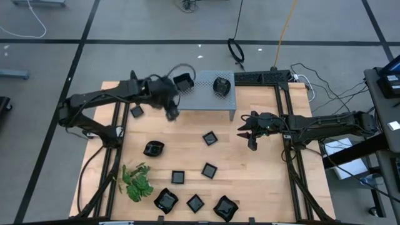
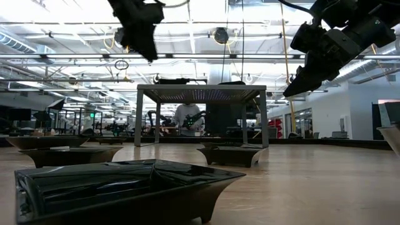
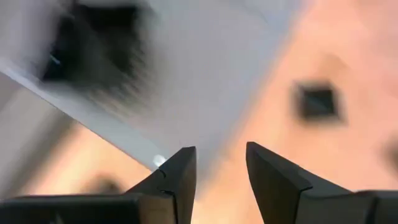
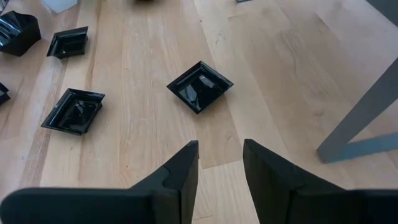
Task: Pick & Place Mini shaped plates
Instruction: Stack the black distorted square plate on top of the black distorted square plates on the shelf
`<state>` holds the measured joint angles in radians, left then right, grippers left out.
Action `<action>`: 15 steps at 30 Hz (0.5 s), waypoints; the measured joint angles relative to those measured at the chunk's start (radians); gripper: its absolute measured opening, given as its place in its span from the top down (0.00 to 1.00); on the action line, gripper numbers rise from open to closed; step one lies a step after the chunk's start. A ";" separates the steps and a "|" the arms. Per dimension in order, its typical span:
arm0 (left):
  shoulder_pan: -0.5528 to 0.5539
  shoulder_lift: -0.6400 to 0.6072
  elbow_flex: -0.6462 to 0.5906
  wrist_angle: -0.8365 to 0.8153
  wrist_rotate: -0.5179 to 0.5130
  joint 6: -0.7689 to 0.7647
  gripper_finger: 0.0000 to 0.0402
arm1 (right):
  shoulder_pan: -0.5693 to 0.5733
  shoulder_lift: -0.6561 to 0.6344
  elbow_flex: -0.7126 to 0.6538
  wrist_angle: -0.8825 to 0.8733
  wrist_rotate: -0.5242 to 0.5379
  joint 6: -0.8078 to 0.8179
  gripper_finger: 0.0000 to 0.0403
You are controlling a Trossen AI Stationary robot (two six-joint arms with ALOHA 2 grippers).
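The left gripper (image 1: 172, 112) hovered spread and empty beside the grey perforated metal stand (image 1: 209, 100) (two glossy black dishes (image 1: 221, 85) on top); the right gripper (image 1: 248, 136) waited spread.

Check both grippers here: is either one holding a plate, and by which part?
Nothing is held. The left gripper hangs open beside the grey stand, with nothing between its fingers; the right gripper hovers open above bare wood near a square plate.

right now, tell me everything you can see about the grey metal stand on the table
The grey stand is a small table-shaped platform with a flat perforated metal top on thin straight legs, standing upright at the far edge of the wooden table. Two black plates sit on top: a square one at its left end and a rounded one nearer the right. The left gripper hovers by its front left corner, open and not touching it.
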<state>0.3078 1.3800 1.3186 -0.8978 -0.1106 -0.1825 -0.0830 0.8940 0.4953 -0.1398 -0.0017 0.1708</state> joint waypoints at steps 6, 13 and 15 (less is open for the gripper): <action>-0.158 0.014 -0.041 -0.084 0.186 -0.145 0.64 | 0.000 0.000 0.000 0.000 0.000 0.000 0.71; -0.382 0.014 -0.183 0.133 0.189 -0.128 0.64 | 0.000 0.000 0.000 0.000 0.000 0.000 0.71; -0.434 0.013 -0.228 0.232 0.189 -0.101 0.64 | 0.000 0.000 0.000 0.000 0.000 0.000 0.71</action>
<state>-0.1262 1.3933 1.0904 -0.6657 0.0782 -0.2838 -0.0830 0.8940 0.4953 -0.1398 -0.0017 0.1707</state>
